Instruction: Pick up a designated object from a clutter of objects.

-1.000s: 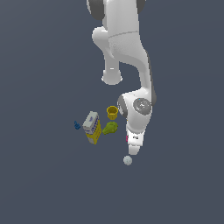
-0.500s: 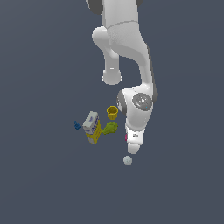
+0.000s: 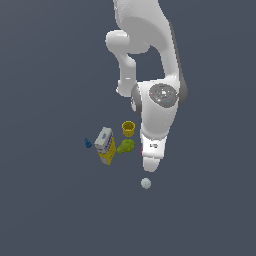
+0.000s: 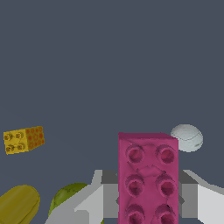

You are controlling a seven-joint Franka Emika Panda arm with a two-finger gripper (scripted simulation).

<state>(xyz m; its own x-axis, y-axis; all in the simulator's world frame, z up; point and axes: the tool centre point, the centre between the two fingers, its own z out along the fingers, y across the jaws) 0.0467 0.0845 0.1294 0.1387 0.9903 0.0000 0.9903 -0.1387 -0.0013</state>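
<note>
The magenta-pink studded brick point(image 4: 148, 175) lies lengthwise between my gripper's point(image 4: 148, 199) grey fingers point(image 4: 89, 199), which stand against its two long sides. In the exterior view my gripper point(image 3: 152, 164) points down at that view's right of the clutter, and only a thin pink sliver of the brick point(image 3: 142, 148) shows beside the hand. The clutter there holds a yellow cup point(image 3: 128, 128), a grey-and-yellow box point(image 3: 105, 145), a green lumpy piece point(image 3: 126, 146) and a blue bit point(image 3: 88, 143).
A white ball point(image 3: 146, 183) lies just below the hand in the exterior view and beside the brick's far end in the wrist view point(image 4: 187, 137). A small orange-yellow block point(image 4: 24, 139) and the green piece point(image 4: 65, 199) show in the wrist view.
The wrist joint and upper arm have risen in the exterior view. The hand's tip has moved slightly up the picture with the brick. The loose items have not moved.
</note>
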